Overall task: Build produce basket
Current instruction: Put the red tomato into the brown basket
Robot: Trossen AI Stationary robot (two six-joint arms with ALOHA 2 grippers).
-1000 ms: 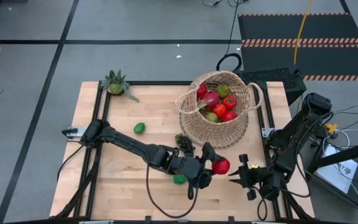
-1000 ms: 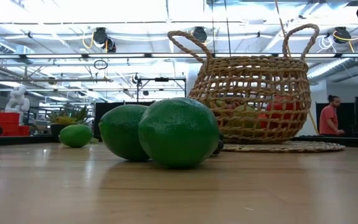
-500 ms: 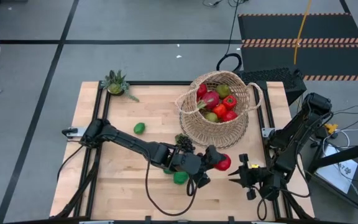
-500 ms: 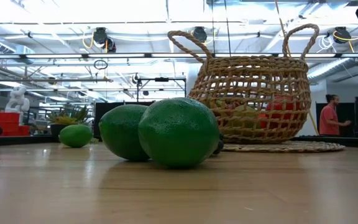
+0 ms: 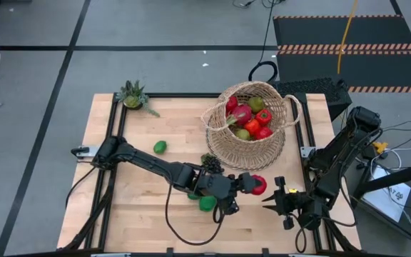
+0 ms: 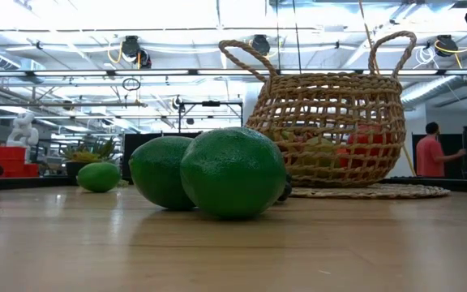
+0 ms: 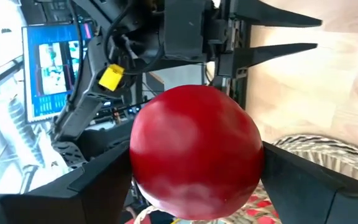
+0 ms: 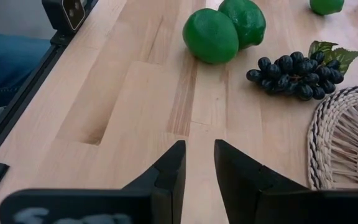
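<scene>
Gripping a red apple [image 7: 196, 152] squarely between its jaws, the left gripper [image 5: 252, 185] hangs, apparently clear of the desk [image 5: 141, 214], just beside the basket [image 5: 248, 150]. The right gripper [image 5: 271, 199] waits nearby, jaws narrowly apart.

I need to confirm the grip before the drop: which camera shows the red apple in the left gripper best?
The left wrist view: the red apple fills it, clamped between the left gripper's dark fingers. The high view shows it only as a small red ball near the basket. The low and right wrist views miss it.
</scene>
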